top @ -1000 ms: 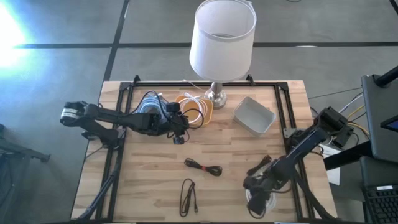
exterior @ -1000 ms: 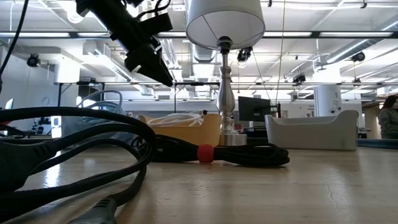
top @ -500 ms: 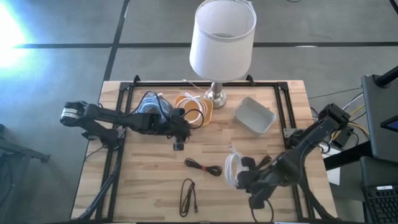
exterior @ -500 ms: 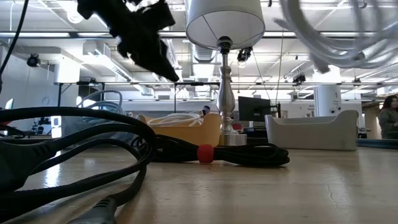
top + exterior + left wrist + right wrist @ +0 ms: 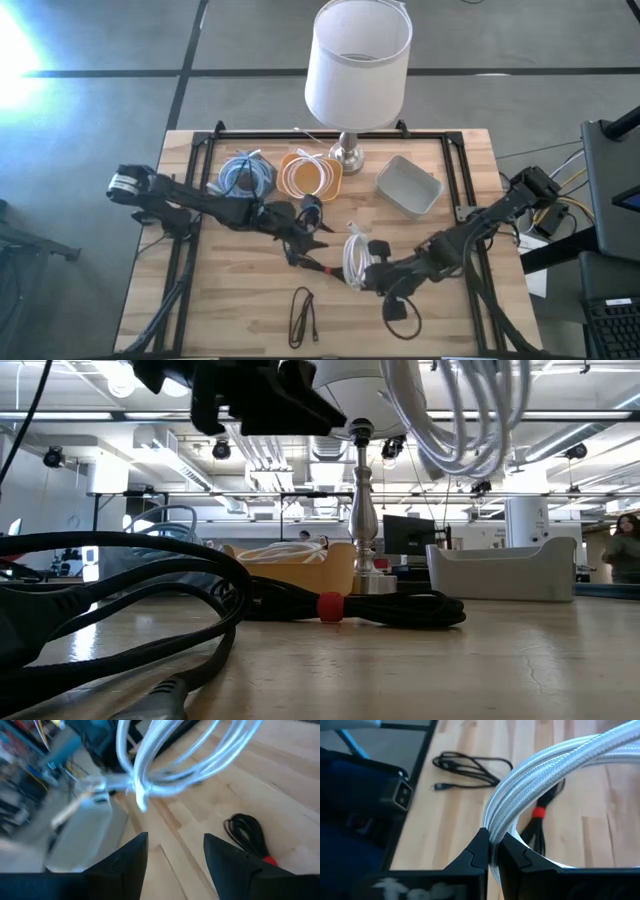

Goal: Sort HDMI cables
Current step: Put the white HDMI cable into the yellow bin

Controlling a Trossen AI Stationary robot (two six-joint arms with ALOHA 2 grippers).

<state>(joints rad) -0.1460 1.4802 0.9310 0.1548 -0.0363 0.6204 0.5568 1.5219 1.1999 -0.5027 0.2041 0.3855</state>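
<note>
My right gripper (image 5: 366,268) is over the table's middle, shut on a white cable coil (image 5: 352,257), which also hangs high in the low view (image 5: 462,420). My left gripper (image 5: 308,240) is open just left of it, above a black bundle with a red tie (image 5: 322,268) that lies flat on the wood (image 5: 247,832). A second black cable (image 5: 302,315) lies near the near edge. Light blue coils (image 5: 245,175) lie at the far left. Another white loop (image 5: 310,178) lies in the orange tray (image 5: 337,170). My right gripper pinches several strands of the white coil's rim (image 5: 492,842) between its two fingers (image 5: 479,851), reaching in from the table's right. The coil is lifted clear of the table and stands on edge, its loops spreading out beyond the fingers.
A lamp (image 5: 358,60) stands at the far edge on its metal base (image 5: 348,153). A grey tray (image 5: 408,186) sits to the base's right. A thick black cable (image 5: 110,600) lies close to the low camera. Bare wood shows at the near right (image 5: 440,320).
My right gripper lifted the white coil from the near right corner and carried it left and toward the far edge, to the table's middle. My left gripper moved from beside the orange tray toward the near edge and right, over the black bundle.
</note>
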